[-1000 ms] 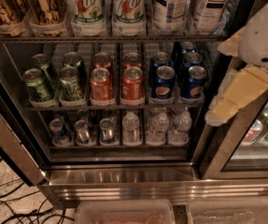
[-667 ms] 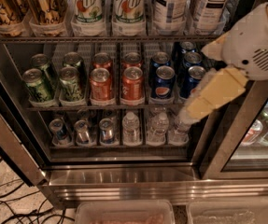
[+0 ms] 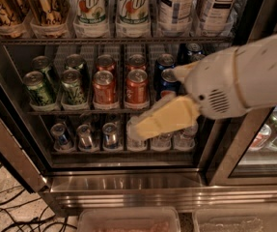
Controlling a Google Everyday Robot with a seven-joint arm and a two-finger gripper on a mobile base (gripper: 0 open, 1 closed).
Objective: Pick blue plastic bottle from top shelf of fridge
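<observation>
The claw (image 3: 163,119) hangs low before the fridge's (image 3: 128,182) bottom cans (image 3: 85,135) — wide open. The blue plastic bottle (image 3: 217,8) stands at the right end of the top shelf (image 3: 104,41), well above. Likely full and heavy, slick, slightly squashy — best gripped round its middle. A second ago the claw was further right, by the door frame (image 3: 244,144).

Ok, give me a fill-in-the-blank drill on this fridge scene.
The gripper hangs ___ the top shelf, near the blue cans.
The 7up bottles stand to the ___ of the blue plastic bottle in the picture.
The red cans sit ___ the green cans and the blue cans.
Missing words: below; left; between.
</observation>
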